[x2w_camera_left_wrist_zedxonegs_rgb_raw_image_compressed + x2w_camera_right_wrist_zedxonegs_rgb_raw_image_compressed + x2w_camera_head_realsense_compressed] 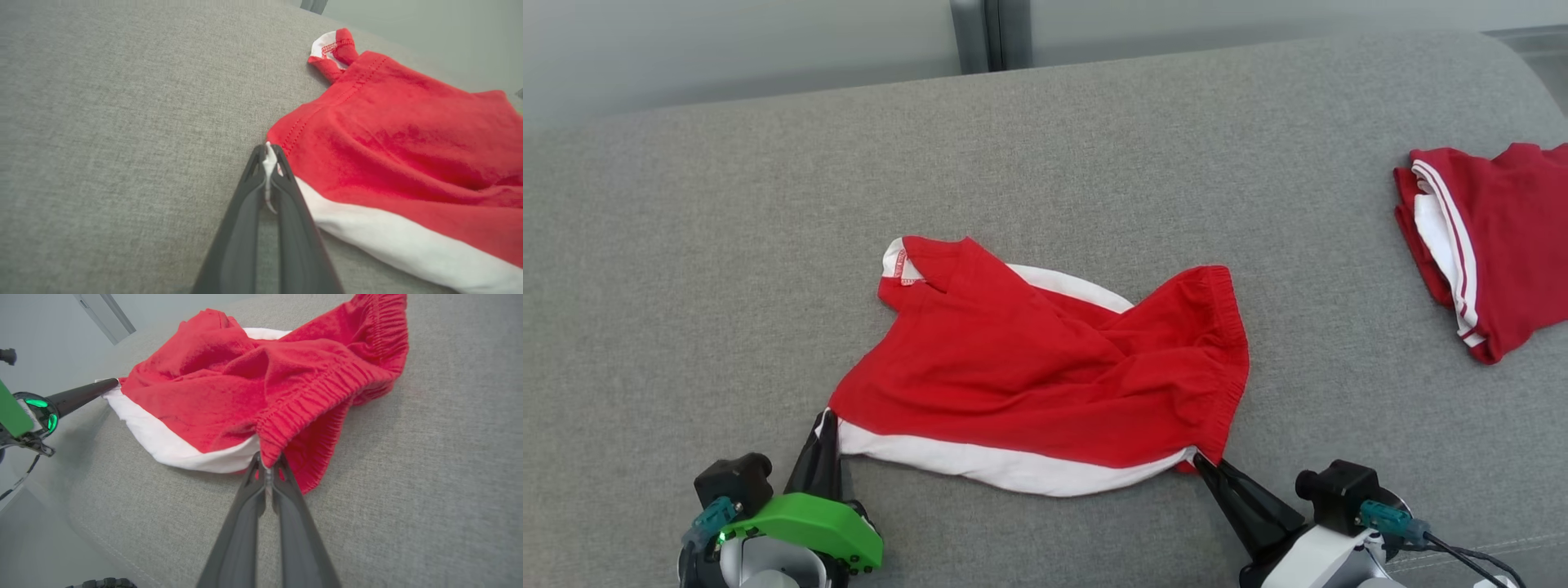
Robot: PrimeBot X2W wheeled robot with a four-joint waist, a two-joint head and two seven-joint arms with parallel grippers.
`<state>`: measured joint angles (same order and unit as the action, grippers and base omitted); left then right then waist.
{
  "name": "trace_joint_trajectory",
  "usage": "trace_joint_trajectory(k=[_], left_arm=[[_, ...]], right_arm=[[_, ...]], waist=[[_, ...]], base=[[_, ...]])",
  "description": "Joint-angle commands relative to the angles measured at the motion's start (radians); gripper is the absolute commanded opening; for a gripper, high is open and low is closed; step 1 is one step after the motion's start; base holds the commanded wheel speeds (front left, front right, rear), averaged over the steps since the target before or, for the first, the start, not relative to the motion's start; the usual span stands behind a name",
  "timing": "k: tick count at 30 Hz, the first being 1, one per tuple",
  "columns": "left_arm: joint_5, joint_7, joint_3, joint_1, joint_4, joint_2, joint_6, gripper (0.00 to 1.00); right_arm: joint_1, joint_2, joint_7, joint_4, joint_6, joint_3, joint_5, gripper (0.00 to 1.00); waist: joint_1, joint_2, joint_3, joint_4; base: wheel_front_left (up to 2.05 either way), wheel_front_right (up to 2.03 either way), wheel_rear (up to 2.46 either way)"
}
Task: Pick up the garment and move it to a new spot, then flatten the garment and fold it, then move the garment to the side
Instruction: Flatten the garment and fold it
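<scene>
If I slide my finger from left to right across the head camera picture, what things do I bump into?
left end effector → red shorts → right end effector → folded red clothes

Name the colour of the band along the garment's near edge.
White band, on a red garment; best in the left wrist view.

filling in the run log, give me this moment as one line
left gripper: shut on red shorts, white hem corner | right gripper: shut on waistband corner | shorts crumpled on grey cushion | folded red garment at right
</scene>
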<state>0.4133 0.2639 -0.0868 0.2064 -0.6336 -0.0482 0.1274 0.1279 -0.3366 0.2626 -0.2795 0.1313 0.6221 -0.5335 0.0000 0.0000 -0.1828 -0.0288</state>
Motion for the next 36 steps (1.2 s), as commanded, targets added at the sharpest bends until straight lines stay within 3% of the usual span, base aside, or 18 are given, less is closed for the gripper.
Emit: trace_joint_trajectory(k=[1,7,12,17,22,25,30,33,36], left_arm=[[0.004,0.0,0.002,-0.016,0.013,-0.005,0.003,0.0],[0.003,0.0,-0.02,-0.042,0.102,-0.005,0.004,0.0],[-0.037,0.0,-0.035,0.054,0.186,-0.005,0.004,0.0],[-0.074,0.0,-0.089,0.353,0.159,-0.069,0.004,0.0],[-0.106,-0.005,-0.121,0.699,0.012,-0.11,0.004,0.0],[-0.124,-0.002,-0.105,0.911,-0.062,-0.107,-0.038,0.0],[-0.195,0.001,-0.099,1.209,-0.099,-0.099,-0.115,0.0],[-0.239,0.0,-0.097,1.274,-0.04,-0.101,-0.133,0.0],[-0.255,-0.001,-0.091,1.251,0.004,-0.089,-0.121,0.0]], right_arm=[[-0.013,0.001,0.003,0.001,-0.001,-0.006,0.005,0.0],[-0.021,-0.009,0.003,0.049,-0.001,-0.036,-0.005,0.0],[0.084,-0.054,0.003,0.122,-0.001,-0.058,-0.019,0.0],[0.385,-0.121,0.003,0.092,-0.001,-0.062,-0.075,0.0],[0.757,-0.177,-0.012,-0.048,-0.001,0.028,-0.115,0.0],[0.992,-0.178,-0.033,-0.156,-0.001,0.055,-0.127,0.0],[1.339,-0.176,-0.008,-0.316,-0.001,0.076,-0.033,0.0],[1.447,-0.156,0.0,-0.37,-0.001,0.043,0.012,0.0],[1.448,-0.161,0.002,-0.36,-0.001,0.033,0.063,0.0]], waist=[[0.0,0.0,0.034,0.002],[0.0,0.0,0.111,0.007],[0.0,0.0,0.117,0.003],[0.0,0.0,0.041,0.007],[0.0,0.0,-0.091,0.023],[0.0,0.0,-0.184,0.039],[0.0,0.0,-0.29,0.085],[0.0,0.0,-0.33,0.108],[0.0,0.0,-0.357,0.13]], base=[[0.0,0.0,0.0],[0.0,0.0,0.0],[0.0,0.0,0.0],[0.0,0.0,0.0],[0.0,0.0,0.0],[0.0,0.0,0.0],[0.0,0.0,0.0],[0.0,0.0,0.0],[0.0,0.0,0.0]])
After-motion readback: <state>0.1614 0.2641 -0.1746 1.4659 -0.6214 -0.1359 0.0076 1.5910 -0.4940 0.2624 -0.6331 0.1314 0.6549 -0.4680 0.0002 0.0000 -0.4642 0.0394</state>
